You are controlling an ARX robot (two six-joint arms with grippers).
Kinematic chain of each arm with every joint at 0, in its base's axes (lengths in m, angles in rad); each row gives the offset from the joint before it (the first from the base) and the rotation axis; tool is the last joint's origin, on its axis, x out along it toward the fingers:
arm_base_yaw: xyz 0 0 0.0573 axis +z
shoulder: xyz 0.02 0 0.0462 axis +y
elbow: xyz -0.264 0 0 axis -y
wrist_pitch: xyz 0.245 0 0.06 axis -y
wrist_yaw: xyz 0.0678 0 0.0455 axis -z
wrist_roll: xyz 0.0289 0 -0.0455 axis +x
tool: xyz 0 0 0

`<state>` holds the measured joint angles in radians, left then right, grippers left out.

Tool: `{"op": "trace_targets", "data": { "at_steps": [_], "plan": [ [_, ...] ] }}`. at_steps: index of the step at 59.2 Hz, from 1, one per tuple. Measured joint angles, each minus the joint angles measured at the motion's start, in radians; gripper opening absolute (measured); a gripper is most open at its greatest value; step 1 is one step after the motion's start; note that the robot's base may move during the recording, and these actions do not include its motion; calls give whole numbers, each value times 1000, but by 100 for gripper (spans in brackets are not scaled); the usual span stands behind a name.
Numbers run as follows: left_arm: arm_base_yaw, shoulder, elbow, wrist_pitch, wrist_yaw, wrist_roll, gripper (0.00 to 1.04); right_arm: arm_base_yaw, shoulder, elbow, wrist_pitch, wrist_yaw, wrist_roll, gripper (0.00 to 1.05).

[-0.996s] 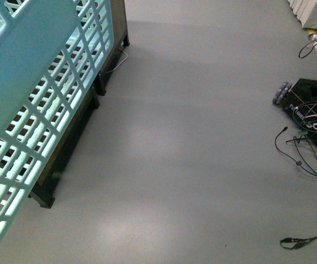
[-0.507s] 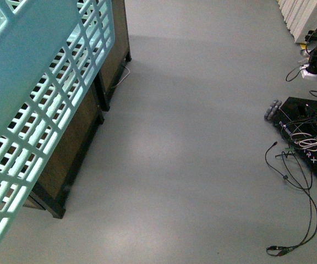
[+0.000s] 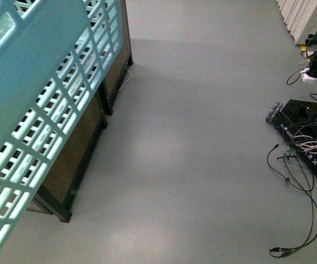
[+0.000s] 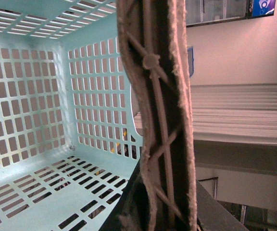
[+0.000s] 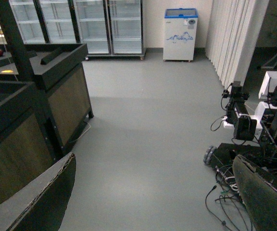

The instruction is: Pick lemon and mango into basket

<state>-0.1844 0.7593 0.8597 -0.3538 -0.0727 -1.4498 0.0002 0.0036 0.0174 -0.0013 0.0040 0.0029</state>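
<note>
At front left, the basket (image 3: 32, 60) is cropped.

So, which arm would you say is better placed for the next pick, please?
Right, probably. The right gripper is open and empty, facing the open floor; the left wrist view shows the slotted walls of the basket, so that arm seems busy carrying it.

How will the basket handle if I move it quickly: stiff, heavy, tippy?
The basket looks like rigid moulded plastic, so probably stiff. Slotted walls and no fruit visible inside suggest it is light. It hangs tilted, so it could swing.
</note>
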Motion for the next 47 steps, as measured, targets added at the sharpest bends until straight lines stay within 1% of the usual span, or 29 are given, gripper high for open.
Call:
{"op": "trace_targets", "data": {
  "at_steps": [4,9,47],
  "plan": [
    [0,0,0,0,0,-13,7,0,0,0,0,0,0,96],
    [2,0,0,0,-22,-6,7,0,0,0,0,0,0,96],
    [2,0,0,0,-21,-3,7,0,0,0,0,-3,0,96]
  ]
}}
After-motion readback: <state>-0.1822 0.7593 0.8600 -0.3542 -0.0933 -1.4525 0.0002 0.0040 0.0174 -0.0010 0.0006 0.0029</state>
